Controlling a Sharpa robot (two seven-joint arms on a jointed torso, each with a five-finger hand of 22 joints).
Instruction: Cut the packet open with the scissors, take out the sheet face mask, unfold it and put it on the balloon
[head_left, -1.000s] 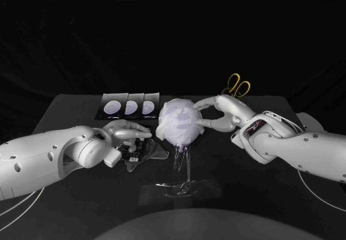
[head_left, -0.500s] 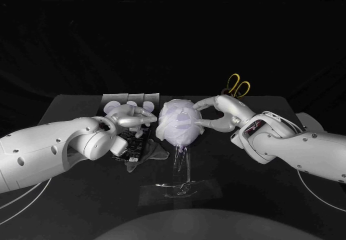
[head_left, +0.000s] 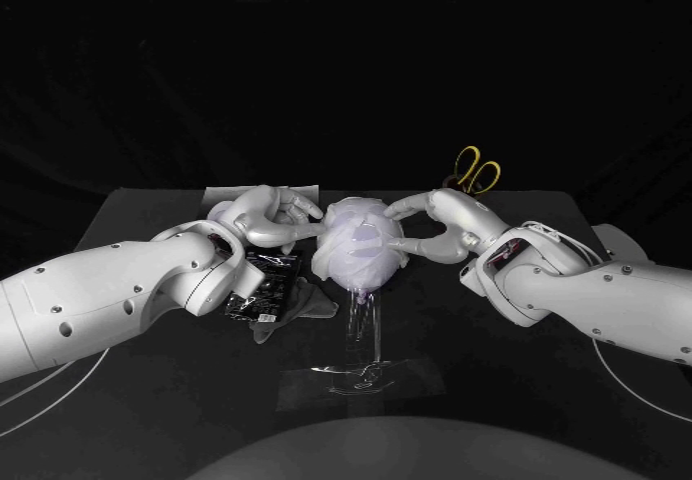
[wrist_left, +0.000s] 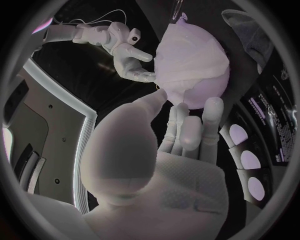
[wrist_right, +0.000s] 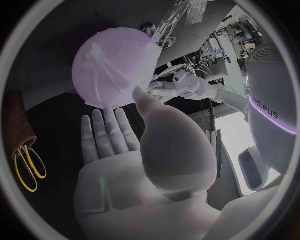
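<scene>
A pale balloon stands on a clear stand mid-table, with the white sheet mask draped over it. My left hand is up at the balloon's left side, its spread fingertips touching the mask and holding nothing. On the other side my right hand rests its thumb against the mask while its fingers stay spread. The cut black packet lies on the table under my left forearm. Yellow-handled scissors stand at the back right.
Several unopened mask packets lie in a row at the back left, partly hidden behind my left hand. The scissors sit in a brown holder. The stand's clear base spreads toward the front of the table.
My left hand has risen from beside the black packet up and back to the balloon's left side, where its fingers now touch the mask. The right hand has held still.
</scene>
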